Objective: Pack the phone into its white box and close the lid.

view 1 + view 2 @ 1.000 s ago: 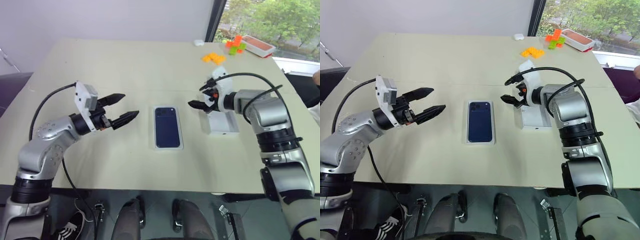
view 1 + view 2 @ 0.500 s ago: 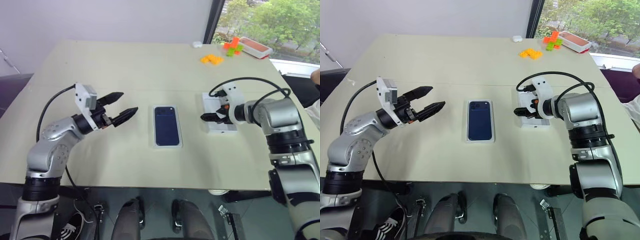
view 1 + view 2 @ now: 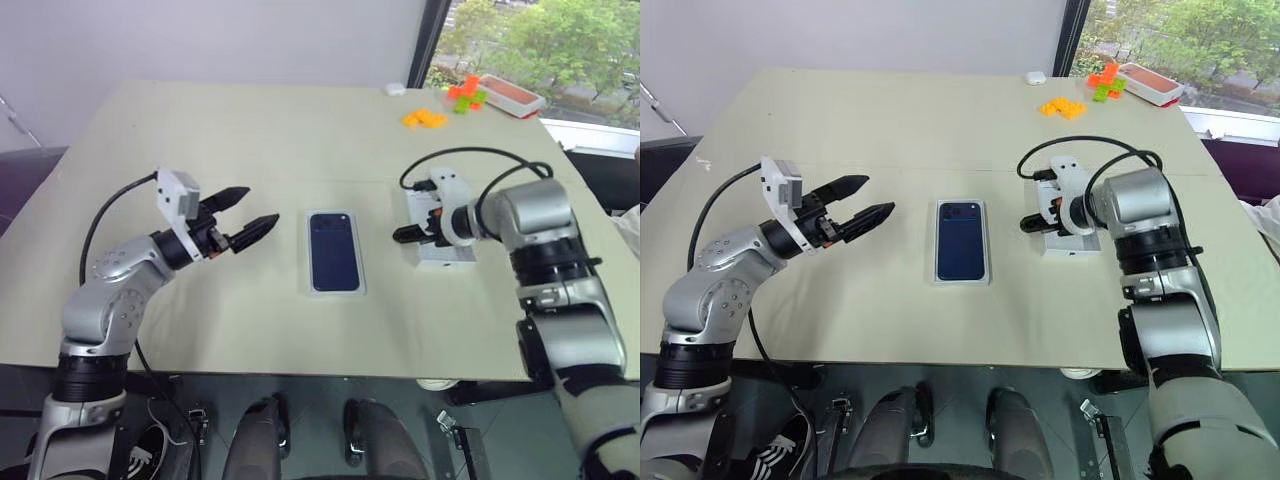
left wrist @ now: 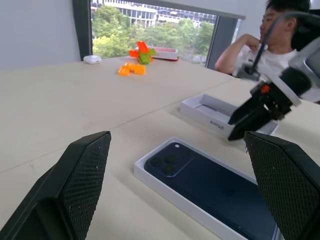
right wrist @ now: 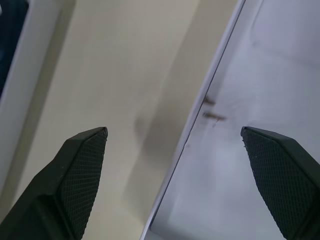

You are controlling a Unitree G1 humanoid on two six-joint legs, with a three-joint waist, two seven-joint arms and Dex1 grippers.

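The dark navy phone lies back up in the shallow white box at the table's middle. To its right rests the lid, plain white inside facing up. My right gripper is open and tilted downward over the lid's wall nearest the phone; in the right wrist view its fingers straddle that edge of the lid with nothing held. Left of the phone, my left gripper hovers open and empty, pointing toward it. The left wrist view shows the phone, the lid and the right gripper.
Orange and green blocks, a red-and-white tray and a small white object sit at the far right corner. A person sits beyond the table's right side. Bare tabletop lies between my left gripper and the box.
My right gripper has tipped downward and sunk a little over the lid's edge nearest the phone. The left gripper, phone and box have stayed put.
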